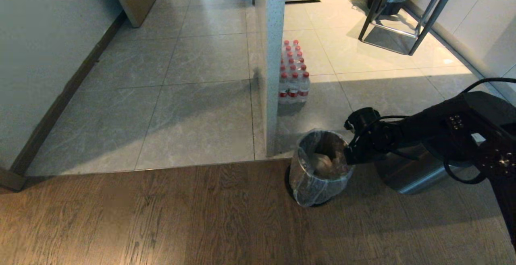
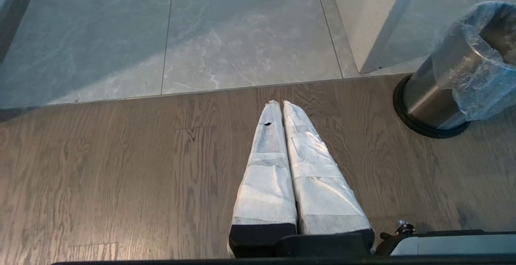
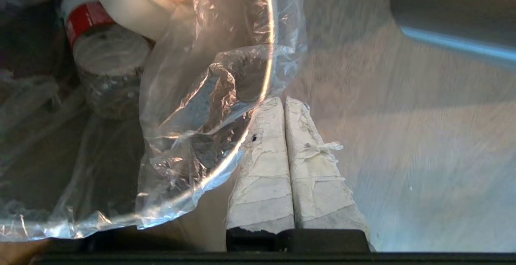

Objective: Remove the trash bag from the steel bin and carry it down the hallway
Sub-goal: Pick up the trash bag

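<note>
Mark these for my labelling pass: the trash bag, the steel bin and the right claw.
trash bag (image 1: 318, 188): head view, on the clear plastic folded down over the bin's outside.
steel bin (image 2: 433, 104): left wrist view, on its bare brushed wall.
right claw (image 3: 283, 103): right wrist view, between its taped, shut tips.

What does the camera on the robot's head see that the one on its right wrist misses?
Only the head view shows the pack of red-capped bottles by the pillar, the grey hallway tiles and the right arm reaching to the steel bin. Only the right wrist view shows the right gripper's fingertips together at the bag's edge, and a red-labelled bottle inside. Both show the clear trash bag and wood floor.
</note>
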Motion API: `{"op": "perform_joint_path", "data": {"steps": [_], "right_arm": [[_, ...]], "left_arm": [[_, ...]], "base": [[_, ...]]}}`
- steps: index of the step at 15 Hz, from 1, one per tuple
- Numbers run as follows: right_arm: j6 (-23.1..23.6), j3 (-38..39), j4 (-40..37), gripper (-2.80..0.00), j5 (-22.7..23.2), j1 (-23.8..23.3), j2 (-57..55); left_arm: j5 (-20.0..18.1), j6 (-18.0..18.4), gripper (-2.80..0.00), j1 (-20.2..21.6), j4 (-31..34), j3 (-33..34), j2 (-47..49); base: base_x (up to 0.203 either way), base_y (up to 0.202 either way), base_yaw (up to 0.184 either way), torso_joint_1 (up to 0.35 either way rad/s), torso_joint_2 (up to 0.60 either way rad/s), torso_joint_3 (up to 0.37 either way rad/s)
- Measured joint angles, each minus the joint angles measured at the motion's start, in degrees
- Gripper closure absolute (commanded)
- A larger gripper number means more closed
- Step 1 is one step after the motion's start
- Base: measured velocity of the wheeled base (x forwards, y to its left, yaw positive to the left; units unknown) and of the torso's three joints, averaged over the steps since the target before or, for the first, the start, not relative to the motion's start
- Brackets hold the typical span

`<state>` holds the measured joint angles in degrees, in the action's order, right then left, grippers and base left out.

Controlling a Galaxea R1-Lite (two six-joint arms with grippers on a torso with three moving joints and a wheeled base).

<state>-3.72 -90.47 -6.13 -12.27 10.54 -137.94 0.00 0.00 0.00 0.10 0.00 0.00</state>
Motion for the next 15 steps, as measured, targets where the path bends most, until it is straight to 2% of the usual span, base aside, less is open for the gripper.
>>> {"op": "perform_joint_path", "data": {"steps": [4,8,15], "right_arm": [[-0.4,-1.9,-4.1,0.00,2.8,0.5,0.0],[-0.2,-1.6,-6.1,0.00,3.0,0.7,2.0],[-5.3,-3.3,-5.9,0.00,2.8,1.9,4.2]], "left_arm": [[0.0,0.0,0.00,0.0,0.0,0.0,0.0],[0.0,0.0,0.00,0.0,0.0,0.0,0.0],[0.0,0.0,0.00,0.0,0.0,0.0,0.0]], "base": [[0.000,0.000,0.000,0.000,0.00,0.000],[0.000,0.000,0.000,0.000,0.00,0.000],[0.000,0.000,0.000,0.000,0.00,0.000]]}}
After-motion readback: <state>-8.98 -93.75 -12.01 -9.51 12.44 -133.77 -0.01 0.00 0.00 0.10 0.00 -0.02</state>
